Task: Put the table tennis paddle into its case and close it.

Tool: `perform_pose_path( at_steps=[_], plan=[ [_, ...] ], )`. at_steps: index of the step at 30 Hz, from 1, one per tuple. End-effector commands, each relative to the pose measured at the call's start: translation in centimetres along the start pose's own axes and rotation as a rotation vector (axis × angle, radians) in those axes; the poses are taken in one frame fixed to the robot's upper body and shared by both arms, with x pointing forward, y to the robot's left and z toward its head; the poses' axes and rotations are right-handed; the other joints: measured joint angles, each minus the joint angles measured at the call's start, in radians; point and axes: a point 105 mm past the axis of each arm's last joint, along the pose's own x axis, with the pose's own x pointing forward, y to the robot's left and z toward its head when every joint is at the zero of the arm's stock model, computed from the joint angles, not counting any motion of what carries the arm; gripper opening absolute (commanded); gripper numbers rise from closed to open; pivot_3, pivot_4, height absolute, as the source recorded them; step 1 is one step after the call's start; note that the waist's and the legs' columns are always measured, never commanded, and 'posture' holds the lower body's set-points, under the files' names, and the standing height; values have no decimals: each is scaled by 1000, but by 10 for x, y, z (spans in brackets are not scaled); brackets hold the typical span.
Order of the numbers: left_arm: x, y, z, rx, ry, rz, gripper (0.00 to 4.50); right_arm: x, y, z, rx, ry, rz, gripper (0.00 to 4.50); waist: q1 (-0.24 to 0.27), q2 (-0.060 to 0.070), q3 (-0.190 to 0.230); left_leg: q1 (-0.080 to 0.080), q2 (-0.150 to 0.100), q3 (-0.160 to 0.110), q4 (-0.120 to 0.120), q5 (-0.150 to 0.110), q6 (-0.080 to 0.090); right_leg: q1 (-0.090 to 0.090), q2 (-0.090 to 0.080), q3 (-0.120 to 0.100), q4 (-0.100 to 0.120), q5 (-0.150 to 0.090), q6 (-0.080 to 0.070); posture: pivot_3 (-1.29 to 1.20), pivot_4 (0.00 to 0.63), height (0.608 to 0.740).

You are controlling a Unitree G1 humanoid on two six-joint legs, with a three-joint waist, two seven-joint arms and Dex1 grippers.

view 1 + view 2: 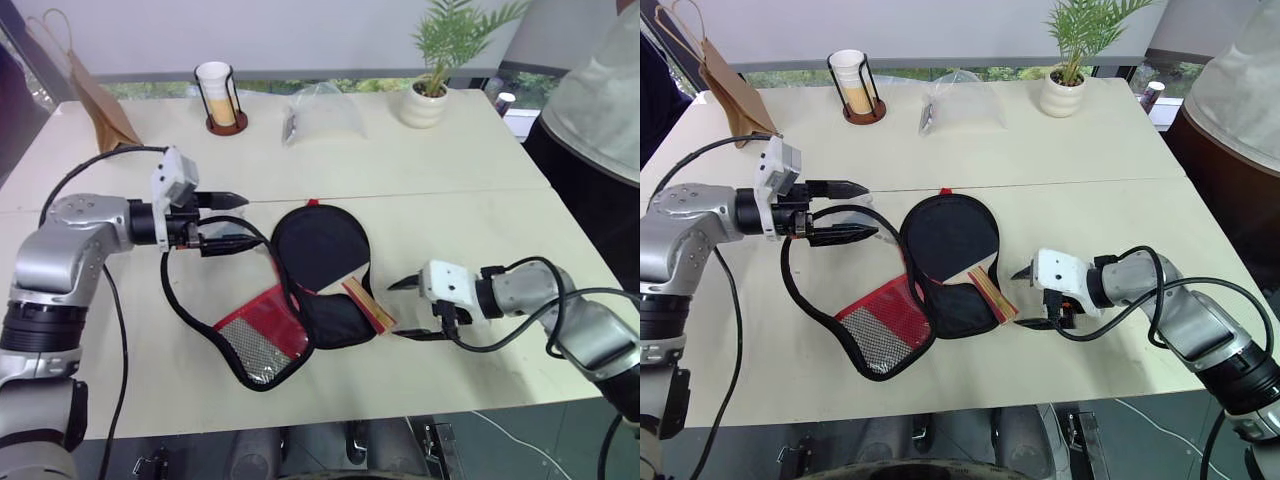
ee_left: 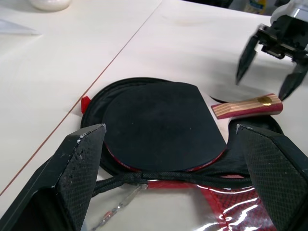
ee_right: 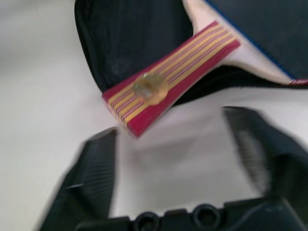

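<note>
Lying on the open case, mid-table, is the table tennis paddle: black face up, head on the case's round black half, handle poking out toward the robot's right-front and over the case edge. Case is unzipped & splayed; its red mesh flap is folded out on the robot's near-left, black cord looping off to the left.

Key relation: the handle's long axis runs diagonally from the paddle head down to the right, and its butt end points almost straight at the right gripper. That gripper sits just beside the butt, low near the table, fingers pointing left at it. Jaws apart w/ a clear gap, nothing between them; right wrist view shows the handle end just ahead of the fingertips, not yet inside.

Left gripper hovers above the table off the head's far-left side, jaws wide, empty. Cord passes below it; can't tell if touching.

Judgement: right arm is nearer by far, and approach is in line w/ the handle, so next move is prob. a nudge or pinch at the butt to seat the handle inside the case. Flap not yet closed, zip undone.
</note>
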Motion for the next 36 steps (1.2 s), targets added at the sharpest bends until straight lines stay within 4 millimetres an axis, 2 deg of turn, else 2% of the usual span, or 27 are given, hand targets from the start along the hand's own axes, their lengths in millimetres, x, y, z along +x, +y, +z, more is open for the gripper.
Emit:
perform_pose_path(
  at_steps=[1,4,12,23,29,36],
  plan=[
    [-8,0,13,43,-28,21,4500,-8,-9,6,-30,-18,-41,1593,0,0,0,0,0,0,0,0,0,0,0,0,0,0,0,0,150,740],
    [-7,-1,13,43,-27,21,4500,-6,-7,8,-29,-23,-26,32,0,0,0,1,0,0,0,0,0,0,0,0,0,0,0,0,150,740],
    [-7,-2,13,41,-29,24,4500,8,10,19,-20,-56,54,32,0,0,0,2,0,0,0,0,0,1,0,0,0,1,1,0,150,740],
    [-8,-3,14,38,-34,33,4500,20,14,32,-43,-90,86,32,-2,0,0,2,0,0,0,0,0,2,0,0,1,1,1,0,150,740],
    [-9,-5,14,36,-38,36,4500,32,11,44,-27,-136,83,32,-2,0,0,3,0,0,0,0,0,2,0,0,1,1,1,0,150,740],
    [-11,-4,13,37,-36,39,4500,34,7,48,-8,-151,51,32,-1,0,0,3,0,0,0,0,0,2,0,0,1,1,1,0,150,740]
  ],
)
